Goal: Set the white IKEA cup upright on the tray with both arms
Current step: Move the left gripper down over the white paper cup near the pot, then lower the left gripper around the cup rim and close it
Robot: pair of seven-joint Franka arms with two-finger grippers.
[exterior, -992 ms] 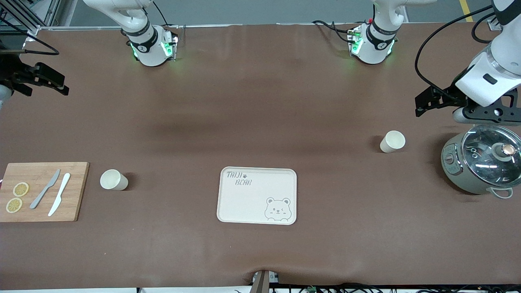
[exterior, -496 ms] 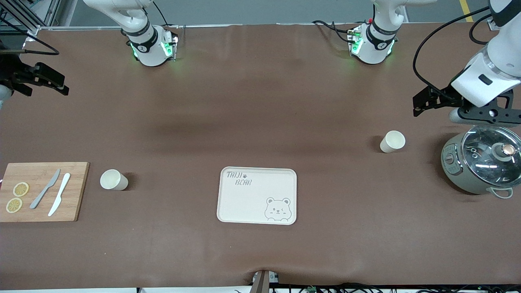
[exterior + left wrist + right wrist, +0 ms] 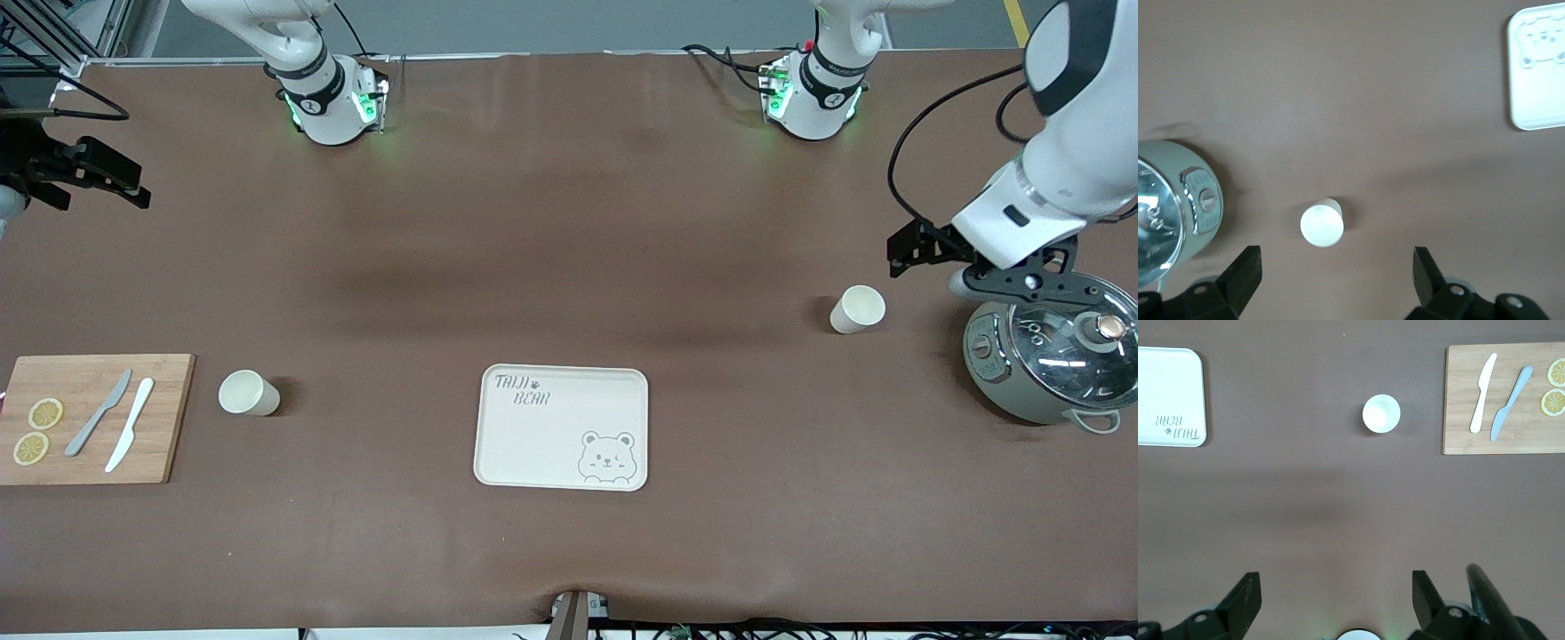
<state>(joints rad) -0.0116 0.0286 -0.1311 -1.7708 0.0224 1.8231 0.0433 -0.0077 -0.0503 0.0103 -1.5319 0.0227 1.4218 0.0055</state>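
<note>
Two white cups stand mouth up on the brown table. One cup (image 3: 858, 308) is toward the left arm's end; it also shows in the left wrist view (image 3: 1322, 225). The other cup (image 3: 248, 393) is beside the cutting board and shows in the right wrist view (image 3: 1381, 413). The cream bear tray (image 3: 562, 427) lies bare between them. My left gripper (image 3: 916, 247) is open and empty in the air, beside the first cup and above the pot's edge; it also shows in its wrist view (image 3: 1336, 267). My right gripper (image 3: 98, 173) is open and empty and waits at the right arm's end; it also shows in its wrist view (image 3: 1336, 587).
A grey-green pot with a glass lid (image 3: 1053, 356) stands close to the left gripper, at the left arm's end. A wooden cutting board (image 3: 89, 418) holds two knives and two lemon slices at the right arm's end.
The left arm has swung its gripper closer to the cup beside the pot and lower in the front view. The right arm, cups and tray have not moved.
</note>
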